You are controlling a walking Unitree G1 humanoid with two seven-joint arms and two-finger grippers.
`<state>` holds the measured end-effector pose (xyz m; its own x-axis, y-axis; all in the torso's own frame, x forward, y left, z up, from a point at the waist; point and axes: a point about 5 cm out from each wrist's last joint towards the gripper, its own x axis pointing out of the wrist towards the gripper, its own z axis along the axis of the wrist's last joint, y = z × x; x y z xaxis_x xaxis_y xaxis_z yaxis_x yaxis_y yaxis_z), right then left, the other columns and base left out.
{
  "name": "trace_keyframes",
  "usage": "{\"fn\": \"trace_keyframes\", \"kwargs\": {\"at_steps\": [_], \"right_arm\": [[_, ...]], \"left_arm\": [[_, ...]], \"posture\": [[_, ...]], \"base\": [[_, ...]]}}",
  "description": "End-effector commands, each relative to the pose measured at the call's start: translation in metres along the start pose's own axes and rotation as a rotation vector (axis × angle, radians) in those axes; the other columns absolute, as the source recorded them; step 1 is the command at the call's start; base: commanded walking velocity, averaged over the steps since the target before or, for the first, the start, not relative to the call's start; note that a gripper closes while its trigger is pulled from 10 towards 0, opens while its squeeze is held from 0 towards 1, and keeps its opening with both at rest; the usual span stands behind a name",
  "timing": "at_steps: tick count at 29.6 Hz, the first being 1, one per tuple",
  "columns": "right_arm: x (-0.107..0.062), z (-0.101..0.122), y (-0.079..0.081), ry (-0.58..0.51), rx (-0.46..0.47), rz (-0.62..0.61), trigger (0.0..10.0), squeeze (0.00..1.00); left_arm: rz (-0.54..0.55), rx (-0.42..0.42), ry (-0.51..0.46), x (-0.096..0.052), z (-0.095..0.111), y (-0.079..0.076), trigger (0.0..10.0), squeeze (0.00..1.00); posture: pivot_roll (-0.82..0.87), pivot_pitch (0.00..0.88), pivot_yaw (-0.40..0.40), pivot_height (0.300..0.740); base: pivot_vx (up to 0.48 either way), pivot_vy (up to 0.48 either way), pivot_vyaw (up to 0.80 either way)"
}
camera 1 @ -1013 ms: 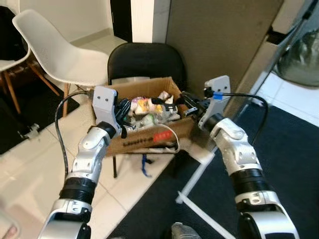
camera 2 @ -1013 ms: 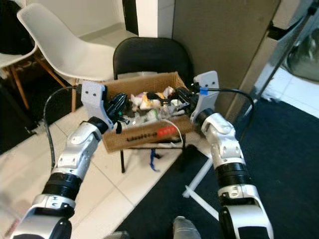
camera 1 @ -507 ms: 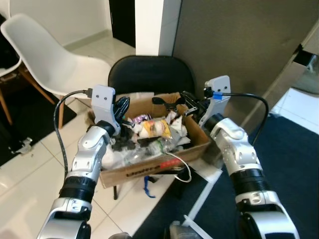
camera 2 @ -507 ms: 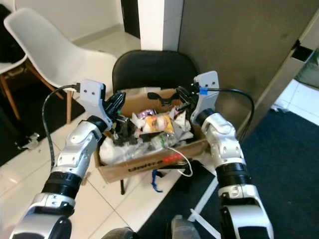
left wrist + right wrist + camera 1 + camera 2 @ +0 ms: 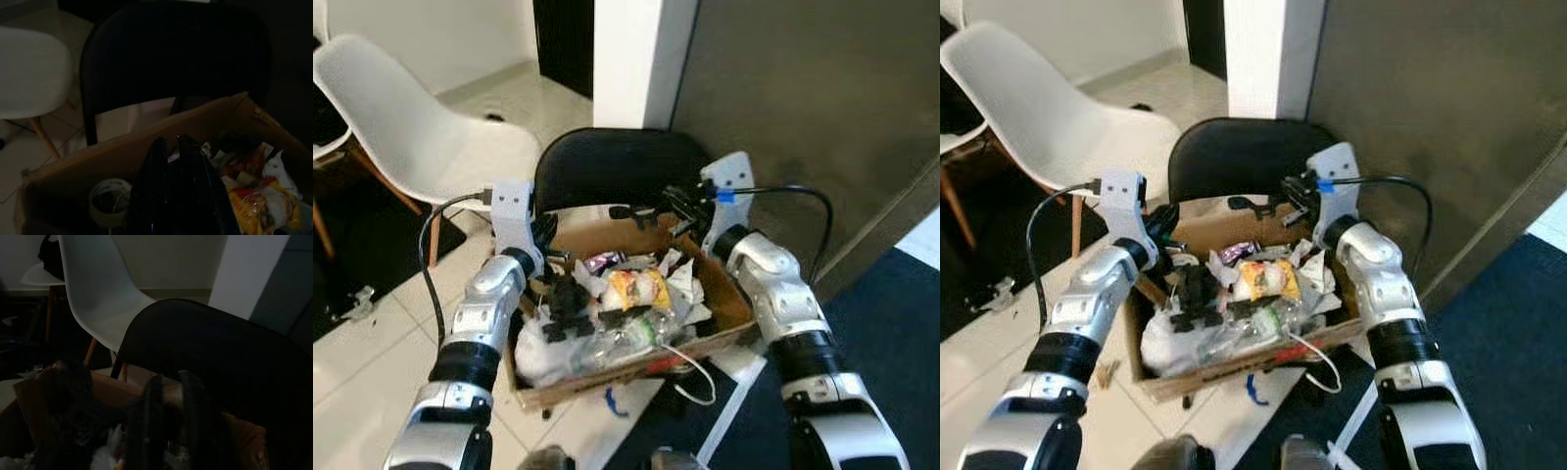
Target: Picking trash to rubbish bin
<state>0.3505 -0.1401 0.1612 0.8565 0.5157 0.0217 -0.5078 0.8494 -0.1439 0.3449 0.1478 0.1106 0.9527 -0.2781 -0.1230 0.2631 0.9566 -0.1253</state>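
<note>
A brown cardboard box (image 5: 732, 305) full of trash sits on a black chair (image 5: 607, 166). Inside lie a yellow wrapper (image 5: 636, 289), crumpled white paper, a clear plastic bag (image 5: 548, 354), black bits and a roll of tape (image 5: 110, 198). My left gripper (image 5: 551, 262) reaches over the box's left wall, and its fingers (image 5: 188, 152) are shut over the trash with nothing seen between them. My right gripper (image 5: 631, 210) is at the box's back rim. In the dark right wrist view its fingers (image 5: 151, 396) stand on either side of the brown cardboard edge.
A white plastic chair (image 5: 401, 117) stands to the left on pale tiles. A grey wall panel (image 5: 803, 98) rises right behind the black chair. Dark carpet (image 5: 906, 323) lies to the right. A white cable (image 5: 697, 380) hangs over the box's front.
The whole picture has shifted: the camera now stands closer and looks down into the box instead of at its labelled front. Both grippers keep their places at the box.
</note>
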Motion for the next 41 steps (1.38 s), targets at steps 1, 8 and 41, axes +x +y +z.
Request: {"fn": "trace_keyframes", "kwargs": {"at_steps": [1,8,41], "right_arm": [[-0.002,0.000,-0.003,0.003,-0.024,-0.014,10.0,1.00],[-0.002,0.000,-0.004,0.007,-0.012,-0.015,10.0,1.00],[-0.023,0.014,0.026,0.006,0.004,0.453,10.0,0.00]], "left_arm": [[-0.010,-0.009,0.028,-0.002,-0.005,0.002,10.0,1.00],[0.018,0.003,0.011,-0.003,-0.001,0.005,10.0,1.00],[-0.039,-0.583,-0.509,-0.020,0.072,0.035,10.0,0.00]], "posture": [[-0.04,0.000,-0.005,0.740],[-0.04,0.000,-0.007,0.740],[-0.03,0.000,-0.005,0.740]], "base": [[0.000,0.000,0.00],[0.000,0.000,0.00],[0.000,0.000,0.00]]}}
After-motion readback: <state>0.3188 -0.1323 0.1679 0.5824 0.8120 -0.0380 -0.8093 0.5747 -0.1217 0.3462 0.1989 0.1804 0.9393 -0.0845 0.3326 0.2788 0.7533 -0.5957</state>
